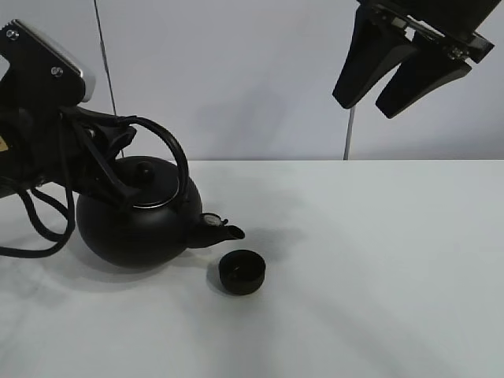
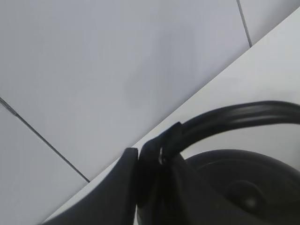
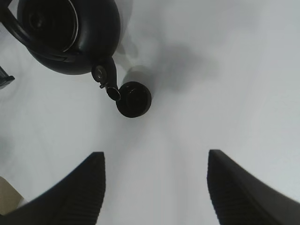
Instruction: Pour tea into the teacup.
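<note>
The black kettle (image 1: 134, 224) leans its spout (image 1: 224, 230) toward the teacup (image 1: 242, 272), a small low black cup on the white table just right of it. The spout tip is over the cup's near-left rim. My left gripper (image 1: 110, 146) is shut on the kettle's arched handle (image 1: 169, 153). The left wrist view shows the fingers (image 2: 117, 187) clamped on the handle (image 2: 234, 117), above the lid (image 2: 243, 192). My right gripper (image 1: 378, 87) hangs high at the upper right, open and empty. Its wrist view looks down past the gripper (image 3: 154, 187) onto the kettle (image 3: 70, 33) and the teacup (image 3: 134, 99).
The white table (image 1: 378, 268) stretches to the right and front of the cup. A light wall with thin dark seams (image 1: 346, 134) stands behind it. Black cables (image 1: 35, 220) loop at the left edge beside the kettle.
</note>
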